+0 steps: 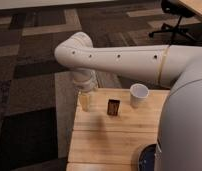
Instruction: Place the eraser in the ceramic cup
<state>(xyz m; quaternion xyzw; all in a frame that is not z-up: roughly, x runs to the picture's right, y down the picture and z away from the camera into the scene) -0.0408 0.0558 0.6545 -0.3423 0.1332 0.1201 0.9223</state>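
The eraser (113,107) is a small dark block with an orange-tan patch. It stands on the wooden table (109,140), near its far edge. The white ceramic cup (138,94) stands upright to the right of the eraser, a little apart from it. My gripper (85,100) hangs below the white arm's wrist at the table's far left corner, to the left of the eraser and apart from it.
My white arm (124,60) stretches across the view above the table's far edge. My white body (184,130) covers the table's right side. A dark blue plate (146,159) shows partly at the table's near right. An office chair (176,20) stands on the patterned carpet behind.
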